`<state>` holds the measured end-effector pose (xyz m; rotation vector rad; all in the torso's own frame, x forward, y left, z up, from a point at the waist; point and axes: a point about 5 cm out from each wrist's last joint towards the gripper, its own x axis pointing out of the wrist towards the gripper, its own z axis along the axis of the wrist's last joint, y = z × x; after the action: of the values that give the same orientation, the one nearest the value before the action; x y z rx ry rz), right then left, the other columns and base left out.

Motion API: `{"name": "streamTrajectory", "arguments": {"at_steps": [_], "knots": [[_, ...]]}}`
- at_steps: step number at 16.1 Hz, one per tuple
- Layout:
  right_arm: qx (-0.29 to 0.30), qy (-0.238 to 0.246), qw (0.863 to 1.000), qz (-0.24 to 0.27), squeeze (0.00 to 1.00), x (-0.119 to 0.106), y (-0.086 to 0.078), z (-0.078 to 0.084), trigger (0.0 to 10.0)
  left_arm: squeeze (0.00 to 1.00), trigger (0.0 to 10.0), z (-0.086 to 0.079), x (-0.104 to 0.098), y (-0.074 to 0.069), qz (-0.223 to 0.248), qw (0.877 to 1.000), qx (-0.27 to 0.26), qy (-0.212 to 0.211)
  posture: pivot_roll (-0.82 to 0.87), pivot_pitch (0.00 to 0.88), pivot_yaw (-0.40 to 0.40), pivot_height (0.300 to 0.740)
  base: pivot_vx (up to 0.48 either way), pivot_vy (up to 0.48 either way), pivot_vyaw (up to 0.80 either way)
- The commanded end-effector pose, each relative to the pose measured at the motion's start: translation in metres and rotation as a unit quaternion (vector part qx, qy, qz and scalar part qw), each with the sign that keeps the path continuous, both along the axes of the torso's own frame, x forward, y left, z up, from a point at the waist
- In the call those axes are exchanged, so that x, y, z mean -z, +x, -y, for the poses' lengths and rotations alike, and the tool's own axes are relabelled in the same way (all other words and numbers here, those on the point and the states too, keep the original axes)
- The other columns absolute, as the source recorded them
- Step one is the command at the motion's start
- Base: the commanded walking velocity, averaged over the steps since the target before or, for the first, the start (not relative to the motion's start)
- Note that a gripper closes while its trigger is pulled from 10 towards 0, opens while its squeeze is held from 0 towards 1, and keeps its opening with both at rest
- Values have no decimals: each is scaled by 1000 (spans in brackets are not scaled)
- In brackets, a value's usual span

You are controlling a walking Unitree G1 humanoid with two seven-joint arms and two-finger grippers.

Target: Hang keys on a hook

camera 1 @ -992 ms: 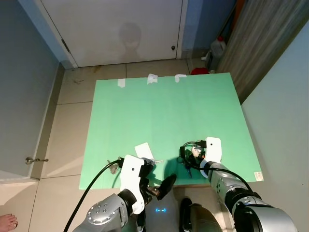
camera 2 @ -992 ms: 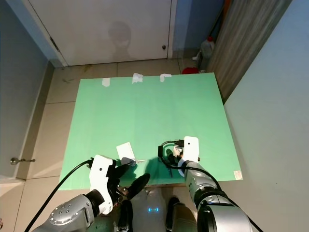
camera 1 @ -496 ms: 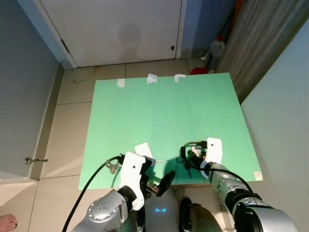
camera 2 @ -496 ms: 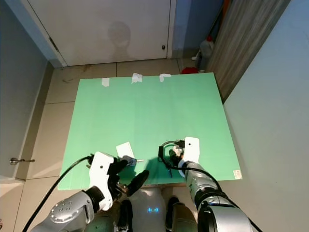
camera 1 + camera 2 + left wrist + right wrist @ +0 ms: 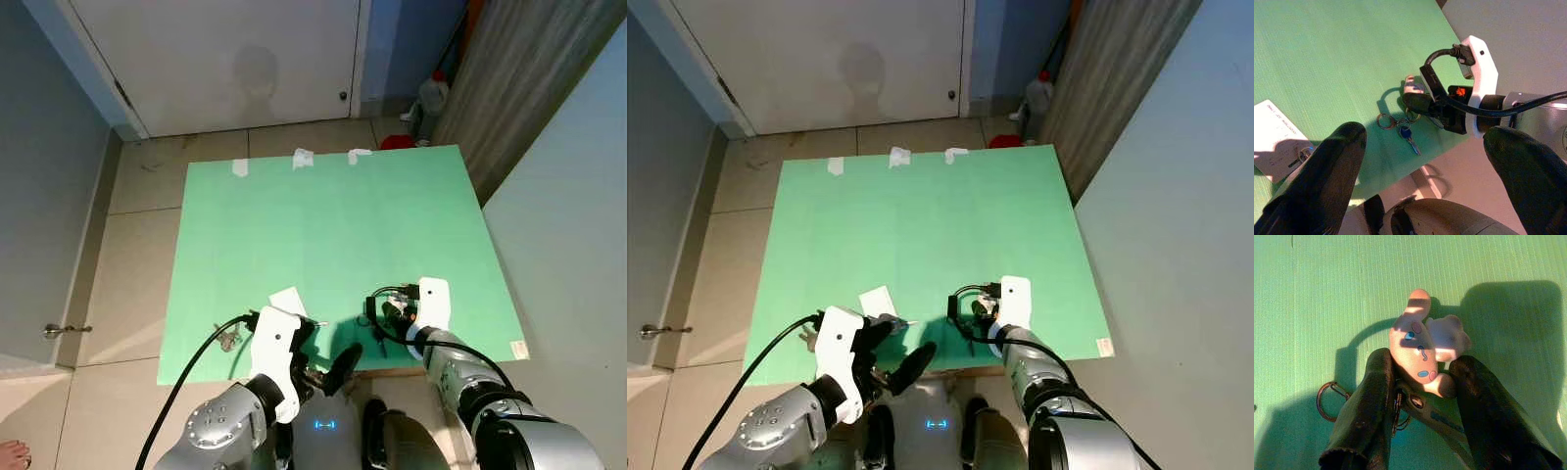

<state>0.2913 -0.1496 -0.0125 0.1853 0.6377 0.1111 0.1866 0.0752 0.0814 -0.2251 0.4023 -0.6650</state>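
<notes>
- Keys [image 5: 1415,406] with pink charm [image 5: 1418,347] lie on green board [image 5: 333,225], lower right of centre in the eye views, near the board's front edge.
- Right gripper [image 5: 1420,416] straddles the bunch, fingers either side of charm and key ring, narrow gap; looks closed on it or close to that.
- Left gripper [image 5: 1420,161] hovers at lower left over the front edge, jaws wide, holding nothing; white card [image 5: 288,302] just beside it.
- Pronged hook visible on the board, left of the left gripper.
- Risk: grip seems to sit on the soft charm, not the ring, so keys could swing or slip out on lifting.
- Risk: bunch is near the edge; a nudge could push it off onto the tile floor [image 5: 137,255].
- Versus a second ago: whole view shifted slightly, so camera moved; left gripper has barely moved; right gripper stays on the keys.
</notes>
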Motion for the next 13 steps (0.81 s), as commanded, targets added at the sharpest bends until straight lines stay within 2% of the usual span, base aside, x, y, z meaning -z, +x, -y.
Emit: {"name": "streamTrajectory", "arguments": {"at_steps": [1, 5, 6, 8, 13], "knots": [[0, 2, 1000, -9, 0, 6, -7, 0, 0, 0, 10000, -1, 7, -3, -11, 1000, 1, 10, 106, 250, 32, 740, 0, 0, 0], [-28, -6, 999, 34, 0, -8, 7, -8, 0, 0, 10000, -2, 10, 11, 10, 1000, -9, 25, 67, 219, 22, 740, 0, 0, 0], [-29, -10, 999, 39, 0, -11, 10, -8, 0, 0, 10000, 1, 12, 18, 17, 999, -5, 29, 57, 175, 21, 740, 0, 0, 0], [-24, -6, 999, 47, 0, -15, 14, -7, 0, 0, 10000, 3, 14, 27, 24, 999, -6, 37, 48, 147, 17, 740, 0, 0, 0], [-9, 13, 994, 106, 0, -47, 41, -4, 0, 0, 10000, 5, 12, 62, 60, 997, -9, 41, -21, 28, 8, 740, 0, 0, 0]]}}
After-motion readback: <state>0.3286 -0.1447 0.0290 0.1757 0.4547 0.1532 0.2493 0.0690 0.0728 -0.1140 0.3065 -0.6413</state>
